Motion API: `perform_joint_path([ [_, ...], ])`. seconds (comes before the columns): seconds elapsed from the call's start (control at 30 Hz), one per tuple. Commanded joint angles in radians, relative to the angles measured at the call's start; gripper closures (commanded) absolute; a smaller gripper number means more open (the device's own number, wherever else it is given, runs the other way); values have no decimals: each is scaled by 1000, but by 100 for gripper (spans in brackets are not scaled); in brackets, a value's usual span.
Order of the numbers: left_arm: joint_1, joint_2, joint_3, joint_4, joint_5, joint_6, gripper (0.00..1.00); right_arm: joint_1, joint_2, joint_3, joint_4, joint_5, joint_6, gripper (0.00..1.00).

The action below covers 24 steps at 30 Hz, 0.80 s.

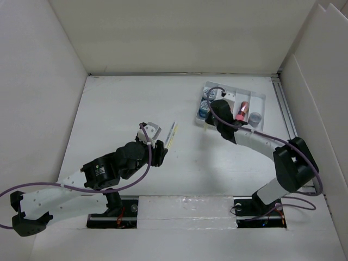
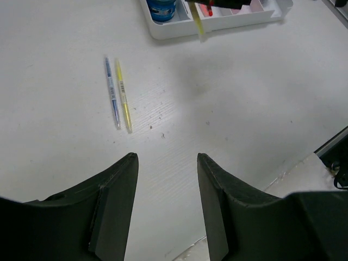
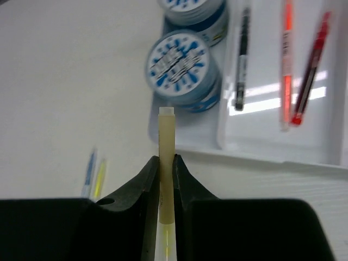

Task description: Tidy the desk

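The white desk point(image 1: 130, 109) holds a blue pen point(image 2: 112, 92) and a yellow pen point(image 2: 124, 98) lying side by side near its middle point(image 1: 172, 133). My right gripper point(image 3: 166, 160) is shut on a pale yellow pen point(image 3: 166, 141) and holds it above the desk, just in front of the white compartment tray point(image 3: 261, 155). That held pen also shows in the left wrist view point(image 2: 199, 24). My left gripper point(image 2: 166, 157) is open and empty, above the desk near the two lying pens. In the top view it point(image 1: 158, 152) is at centre left.
The tray point(image 1: 261, 100) at the back right holds two blue-and-white round containers point(image 3: 179, 68), a black pen point(image 3: 242, 60), an orange pen point(image 3: 286, 60) and a red pen point(image 3: 312, 65). White walls enclose the desk on three sides.
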Motion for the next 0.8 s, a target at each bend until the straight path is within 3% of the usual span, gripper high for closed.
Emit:
perform_joint_path([
  [0.0, 1, -1, 1, 21, 2, 9, 57, -149, 47, 56, 59, -89, -23, 100],
  [0.2, 1, 2, -1, 24, -2, 9, 56, -352, 161, 114, 82, -232, -26, 99],
  [0.4, 1, 24, 2, 18, -7, 7, 57, -431, 280, 231, 65, -328, -15, 97],
  [0.47, 1, 22, 2, 15, -13, 4, 56, -431, 311, 278, 34, -326, -15, 85],
  [0.5, 1, 18, -1, 17, -15, 6, 56, -431, 322, 280, 27, -318, -14, 64],
  [0.57, 1, 16, -1, 18, -16, 6, 56, -419, 308, 230, 63, -304, -12, 48],
  [0.7, 1, 22, -1, 18, -13, 6, 56, -397, 244, 153, 122, -330, -6, 44],
  [0.77, 1, 29, 2, 18, -10, 6, 56, -351, 177, 113, 164, -330, -1, 48],
])
